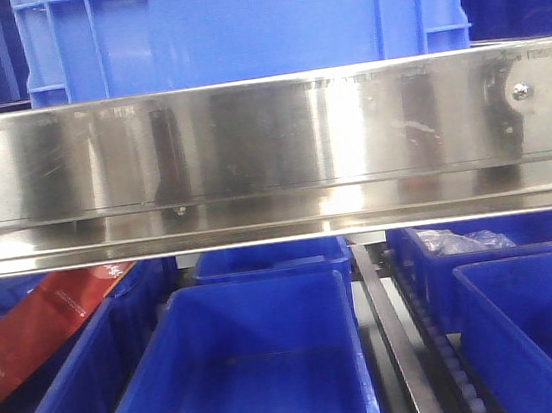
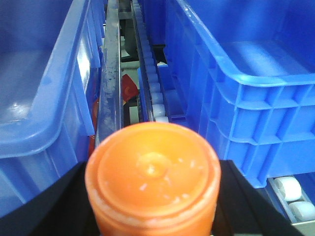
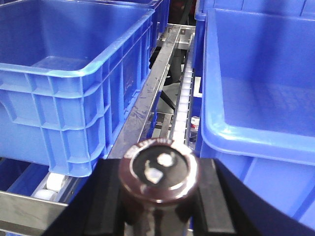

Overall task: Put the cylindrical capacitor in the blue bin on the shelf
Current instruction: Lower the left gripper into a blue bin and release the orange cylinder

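Capacitor [image 3: 158,169]: dark brown cylinder, upright, clamped between the black fingers [image 3: 106,196] of the right gripper [image 3: 158,209]. It is outside the blue bins [image 3: 74,83], facing the steel rail [image 3: 147,105] and roller track [image 3: 183,98] that run between them. Left gripper [image 2: 152,216]: closed around an orange cylinder [image 2: 152,169], also between bins. Shelf [image 1: 269,147]: brushed steel front rail, with bins above and below it.

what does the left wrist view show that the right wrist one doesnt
Only the left wrist view: an orange-topped cylinder held in the left gripper. Only the right wrist view: the dark brown cylindrical capacitor held in the right gripper. Both: blue bins on either side, with a steel rail and a white roller track running between them.
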`<state>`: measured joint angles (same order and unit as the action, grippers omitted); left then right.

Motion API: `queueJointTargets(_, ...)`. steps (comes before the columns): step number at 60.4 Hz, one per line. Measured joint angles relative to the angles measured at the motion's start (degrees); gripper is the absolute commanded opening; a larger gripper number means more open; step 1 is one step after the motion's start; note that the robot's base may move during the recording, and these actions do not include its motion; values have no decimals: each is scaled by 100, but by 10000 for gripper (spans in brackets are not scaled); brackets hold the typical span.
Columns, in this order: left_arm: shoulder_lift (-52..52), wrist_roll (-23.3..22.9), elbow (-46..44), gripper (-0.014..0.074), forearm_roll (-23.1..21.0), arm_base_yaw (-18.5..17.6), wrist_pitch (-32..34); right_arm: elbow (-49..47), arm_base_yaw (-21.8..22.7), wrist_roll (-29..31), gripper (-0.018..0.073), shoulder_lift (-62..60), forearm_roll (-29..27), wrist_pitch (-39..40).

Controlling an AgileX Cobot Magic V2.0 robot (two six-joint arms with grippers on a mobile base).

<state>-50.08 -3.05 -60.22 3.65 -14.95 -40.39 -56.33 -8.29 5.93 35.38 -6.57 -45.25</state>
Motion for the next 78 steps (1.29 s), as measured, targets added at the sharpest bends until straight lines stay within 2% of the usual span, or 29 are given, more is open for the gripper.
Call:
queueJointTargets(31, 0, 0, 0, -111, 0, 0, 93, 0, 0, 0, -99, 0, 0, 0)
queueJointTargets(43, -408, 568, -611, -111, -169, -94, 3, 0, 0, 0, -99, 0, 0, 0)
queueJointTargets(50, -963, 708, -1526, -111, -224, -441, -52, 0, 0, 0, -99, 0, 0, 0)
queueJointTargets(67, -2889, 873, -3696, -111, -280, -1583, -138, 0, 0, 0, -99, 0, 0, 0)
queueJointTargets(78, -4158, 899, -4505, -111, -298, -1907, 281, 0, 0, 0, -99, 0, 0, 0)
